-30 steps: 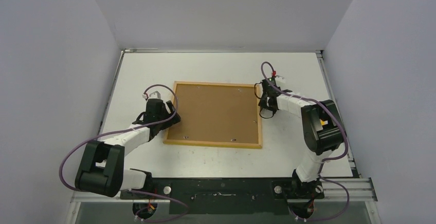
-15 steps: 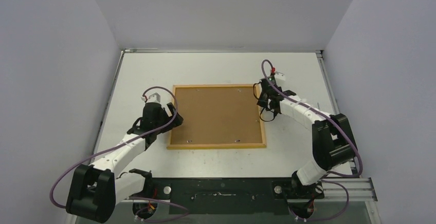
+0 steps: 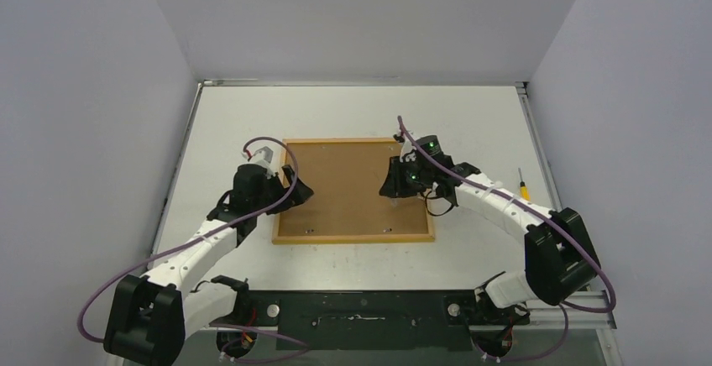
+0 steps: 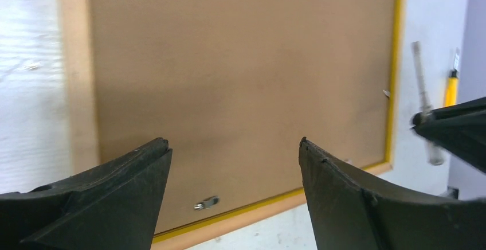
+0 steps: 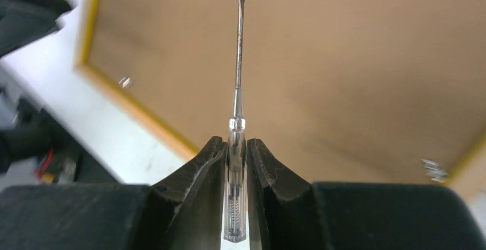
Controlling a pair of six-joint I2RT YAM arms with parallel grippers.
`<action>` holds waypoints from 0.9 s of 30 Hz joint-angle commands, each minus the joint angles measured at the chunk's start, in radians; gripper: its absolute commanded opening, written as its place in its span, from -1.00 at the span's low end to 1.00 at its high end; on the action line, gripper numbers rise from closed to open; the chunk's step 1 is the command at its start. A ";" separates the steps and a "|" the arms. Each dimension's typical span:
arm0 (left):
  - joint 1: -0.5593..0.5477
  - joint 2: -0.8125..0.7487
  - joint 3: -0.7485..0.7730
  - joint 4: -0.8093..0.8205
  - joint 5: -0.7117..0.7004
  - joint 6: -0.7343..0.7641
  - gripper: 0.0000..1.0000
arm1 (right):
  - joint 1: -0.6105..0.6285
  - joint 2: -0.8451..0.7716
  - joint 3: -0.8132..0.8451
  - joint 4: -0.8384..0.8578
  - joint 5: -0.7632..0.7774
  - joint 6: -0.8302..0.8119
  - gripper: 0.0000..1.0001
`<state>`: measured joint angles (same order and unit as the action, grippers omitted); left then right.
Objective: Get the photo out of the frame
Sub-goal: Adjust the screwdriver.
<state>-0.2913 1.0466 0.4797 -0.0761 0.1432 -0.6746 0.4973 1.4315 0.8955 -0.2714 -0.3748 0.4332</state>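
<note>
The right gripper [image 5: 235,141] is pinching a clear-handled flat-blade screwdriver [image 5: 239,43]. Its blade points ahead of the fingers, over the brown backing of the frame [image 3: 353,190], which lies face down. The left gripper [image 4: 234,143] is spread wide over the frame's edge, with a metal tab [image 4: 206,203] just below it. The photo is hidden beneath the backing. Risk: the blade may skid off a tab and gouge the backing, or the frame, apparently unpinned, may slide. No legible markings.

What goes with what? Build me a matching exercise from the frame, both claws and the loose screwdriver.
1 frame
2 left claw
3 right claw
4 yellow-handled screwdriver

A shut on clear-handled screwdriver
B lying on table, right of frame
C brown backing side up
D open, empty

Pairs: 1-C, 2-D, 3-A, 4-B
</note>
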 commanded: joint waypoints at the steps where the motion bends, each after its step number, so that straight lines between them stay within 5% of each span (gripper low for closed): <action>1: -0.071 0.035 0.111 0.109 0.102 -0.014 0.59 | 0.077 0.004 0.050 0.055 -0.260 -0.078 -0.89; 11: -0.156 0.157 0.224 0.106 0.104 -0.031 0.59 | 0.221 0.041 0.064 0.070 -0.257 -0.106 -0.89; 27: -0.275 0.286 0.219 0.182 0.113 -0.078 0.55 | 0.192 0.070 0.124 0.212 -0.219 -0.003 -0.89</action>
<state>-0.5552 1.3140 0.6838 0.0235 0.2447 -0.7349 0.7120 1.5208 0.9798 -0.1722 -0.6006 0.3923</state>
